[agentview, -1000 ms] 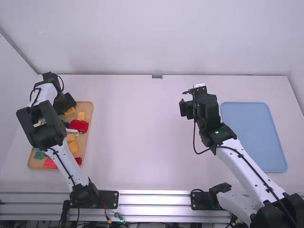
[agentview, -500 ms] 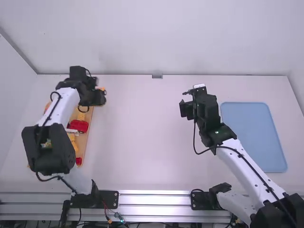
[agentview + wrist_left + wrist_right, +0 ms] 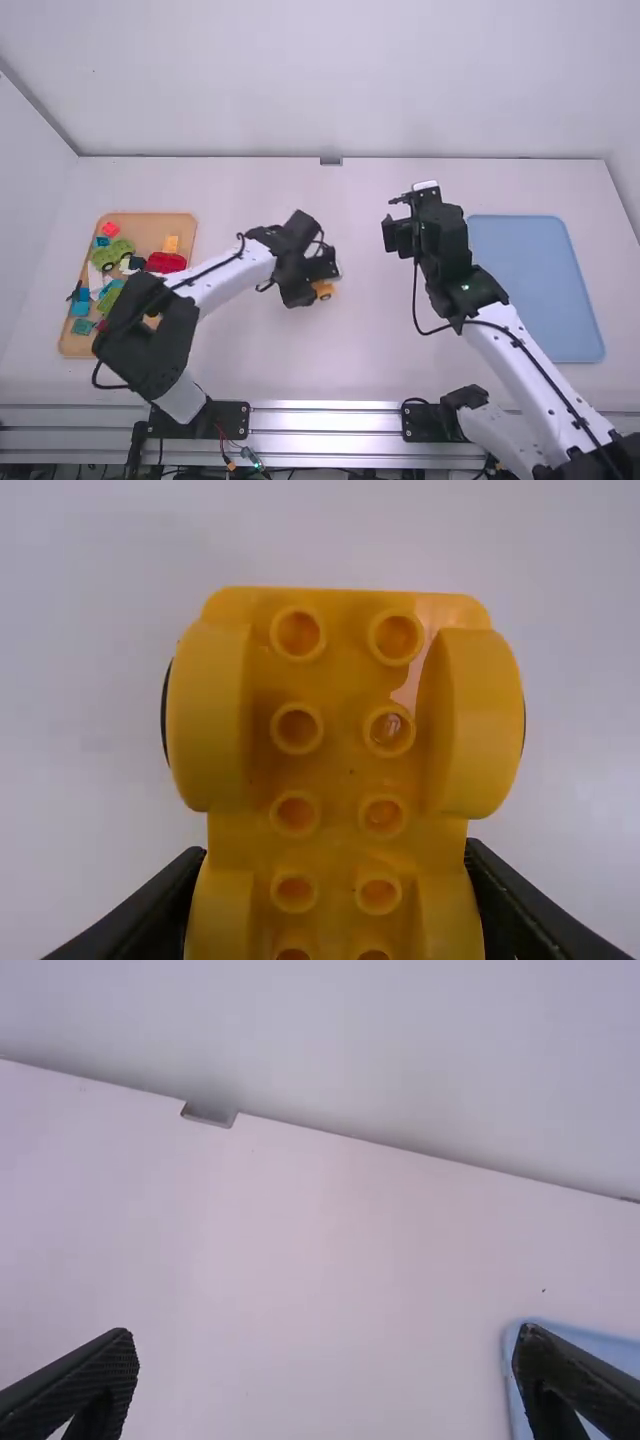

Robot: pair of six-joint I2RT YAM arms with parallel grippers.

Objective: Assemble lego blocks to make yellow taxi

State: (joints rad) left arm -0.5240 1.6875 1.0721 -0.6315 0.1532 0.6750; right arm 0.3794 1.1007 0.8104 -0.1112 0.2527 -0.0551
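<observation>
Out over the middle of the white table, the left gripper has a solid pinch on the yellow car base, one finger on each side, studs facing its wrist cam. Right gripper is just hanging out left of the blue tray, fingers spread wide. Way over left, the wooden tray holds a jumble of colorful blocks.
</observation>
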